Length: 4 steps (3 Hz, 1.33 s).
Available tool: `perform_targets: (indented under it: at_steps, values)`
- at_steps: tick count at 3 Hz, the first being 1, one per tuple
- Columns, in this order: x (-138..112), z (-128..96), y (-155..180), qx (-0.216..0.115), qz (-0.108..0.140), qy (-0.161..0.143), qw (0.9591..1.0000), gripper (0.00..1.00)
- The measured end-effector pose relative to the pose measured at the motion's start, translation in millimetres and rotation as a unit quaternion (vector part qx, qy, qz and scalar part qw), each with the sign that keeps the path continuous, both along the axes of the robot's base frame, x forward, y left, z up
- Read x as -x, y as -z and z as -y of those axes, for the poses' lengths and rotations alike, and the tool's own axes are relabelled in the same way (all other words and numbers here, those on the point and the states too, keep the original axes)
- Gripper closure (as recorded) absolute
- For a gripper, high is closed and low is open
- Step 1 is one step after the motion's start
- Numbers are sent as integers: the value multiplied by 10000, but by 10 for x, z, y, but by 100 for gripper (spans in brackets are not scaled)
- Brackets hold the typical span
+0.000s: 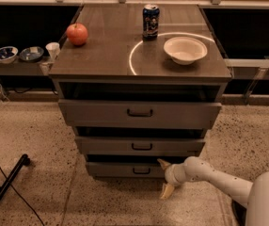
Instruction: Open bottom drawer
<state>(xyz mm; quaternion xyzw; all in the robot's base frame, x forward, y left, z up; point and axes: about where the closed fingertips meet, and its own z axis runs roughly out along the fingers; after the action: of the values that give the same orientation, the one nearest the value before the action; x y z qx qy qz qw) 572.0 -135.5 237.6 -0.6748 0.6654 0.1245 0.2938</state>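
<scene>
The grey cabinet has three drawers. The bottom drawer (125, 170) is the lowest, a slim grey front with a small dark bar handle (141, 171) at its centre. My gripper (165, 177) is at the drawer front's right end, just right of the handle and low over the floor. Its two tan fingers (166, 190) are spread apart, one above and one below, with nothing between them. My white arm (219, 179) comes in from the lower right.
The middle drawer (140, 146) and the taller top drawer (139, 112) sit above. On the cabinet top (101, 51) are a red apple (77, 34), a soda can (150, 21) and a white bowl (185, 49). Small bowls and a cup (53, 50) sit on a ledge left. A black stand leg (5, 186) lies on the floor.
</scene>
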Motion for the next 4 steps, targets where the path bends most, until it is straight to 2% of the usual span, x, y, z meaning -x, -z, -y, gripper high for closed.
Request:
perform_targets:
  at_steps: [1, 2, 3, 4]
  values:
    - [0, 0, 0, 0, 0, 0, 10000, 0]
    - [-98, 113, 116, 4, 79, 118, 9999, 0]
    - [-277, 223, 248, 153, 245, 174, 9994, 0]
    - [-399, 259, 342, 303, 310, 176, 9989, 0]
